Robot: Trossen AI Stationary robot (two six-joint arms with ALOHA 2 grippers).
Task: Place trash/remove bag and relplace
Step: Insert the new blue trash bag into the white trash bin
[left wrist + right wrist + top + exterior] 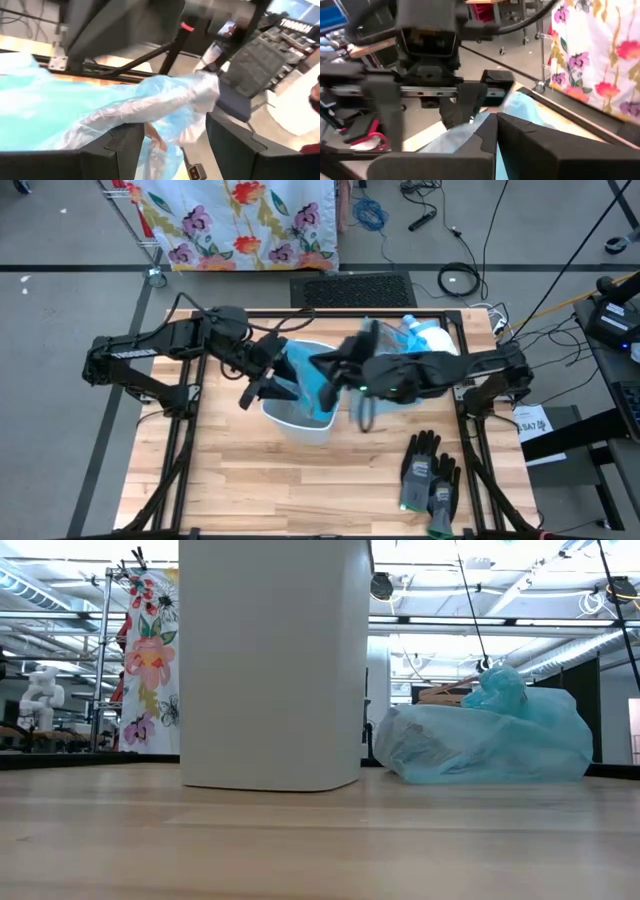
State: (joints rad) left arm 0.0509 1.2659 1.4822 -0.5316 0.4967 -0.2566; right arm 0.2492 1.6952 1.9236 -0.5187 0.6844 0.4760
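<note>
We count one white bin (300, 423) standing near the middle of the wooden table (250, 490), and in the low view it rises upright as a plain white wall (272, 660). One fresh blue bag (312, 380) is draped over the bin's mouth, and both arms meet above it. The left gripper (262, 392) hangs at the bin's left rim with its two fingers partly open; in its wrist view the thin blue plastic (100, 112) lies across and between those fingers (122, 150), but we cannot tell whether they actually grip it. The right gripper (335, 370) reaches in from the other side, over the bin's right rim, with its two fingers (520, 140) pressed fully together, and a fold of the blue plastic (470, 137) sits right at their tips; whether that fold is pinched we cannot make out. From the right wrist we also see the left gripper (427, 107) facing it close by. Behind the bin, toward the far right of the table, lies one full blue bag (485, 740), knotted at the top and resting on the wood close to the bin; the loose scraps themselves are not visible, so we cannot say what it holds. One pair of grey-black gloves (430, 472), two in all, lies near the table's front right corner. Beyond the table we see one flowered cloth (240, 220) hanging on a rack.
</note>
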